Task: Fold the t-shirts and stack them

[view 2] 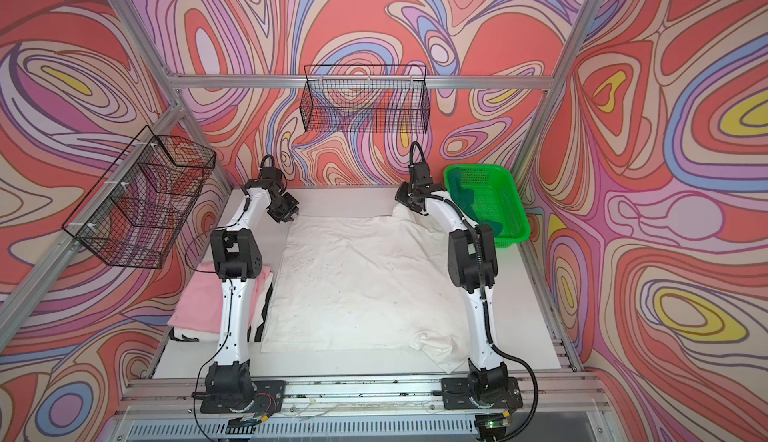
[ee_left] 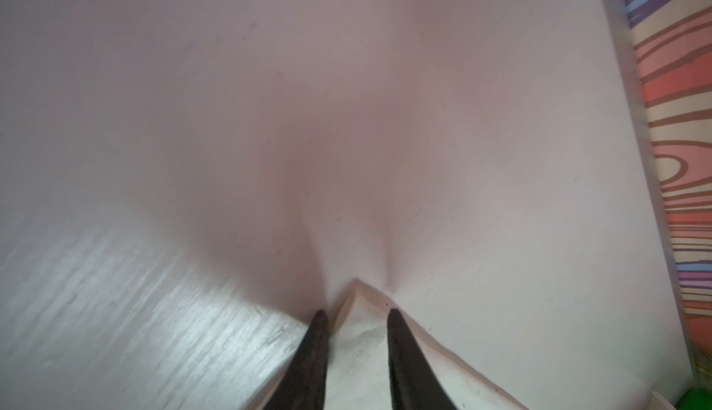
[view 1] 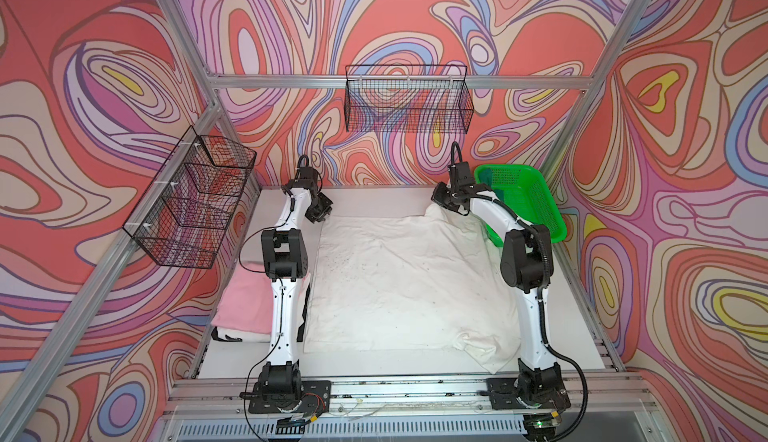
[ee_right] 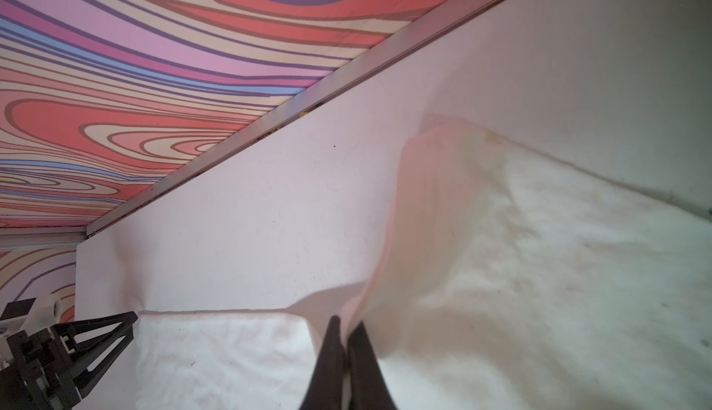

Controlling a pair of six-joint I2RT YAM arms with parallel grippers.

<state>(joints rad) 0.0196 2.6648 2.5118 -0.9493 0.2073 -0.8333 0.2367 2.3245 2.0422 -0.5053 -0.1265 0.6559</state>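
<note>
One white t-shirt [view 1: 407,278] spread flat on table [view 1: 374,201]. Far-right corner pinched and raised by right gripper [ee_right: 347,320], jaws pressed together. Far-left corner between tips of left gripper [ee_left: 356,311], jaws narrowly apart, cloth not yet clamped. Likely next: close left, draw both corners toward near hem.

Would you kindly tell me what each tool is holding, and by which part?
The right tool pinches the white t-shirt by its far right corner. The left tool straddles the far left corner, jaws apart, holding nothing.
</note>
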